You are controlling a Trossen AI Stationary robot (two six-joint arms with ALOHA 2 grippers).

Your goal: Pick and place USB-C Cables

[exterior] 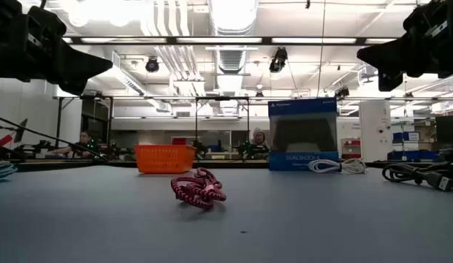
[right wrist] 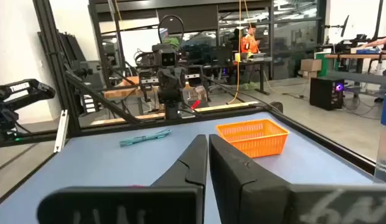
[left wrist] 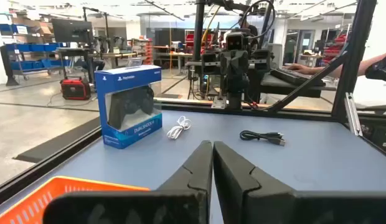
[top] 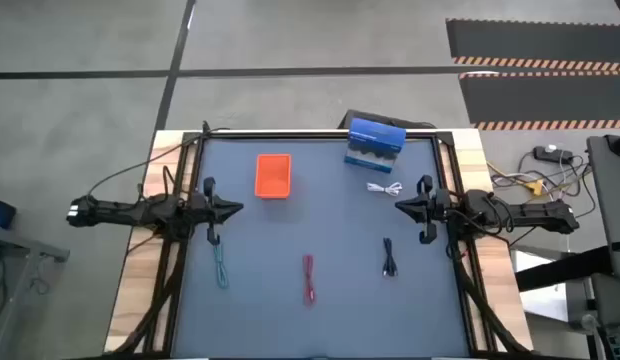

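Waiting at the desk (top: pixel 320 310) edges, both arms idle, nothing picked yet.
Left end effector (top: pixel 236 208) and right end effector (top: pixel 401 206) both pressed together, holding nothing, so spread one before you drop. Teal cable (top: pixel 222 265) lies nearest the left arm; red cable (top: pixel 309 277) mid-desk; black cable (top: pixel 389 258) and white cable (top: pixel 385 188) on the right side. Come straight down over the cable's middle, pinch across the fold. Orange basket (top: pixel 273 176) looks empty, presumably the target; blue box (top: pixel 375 141) stays closed.
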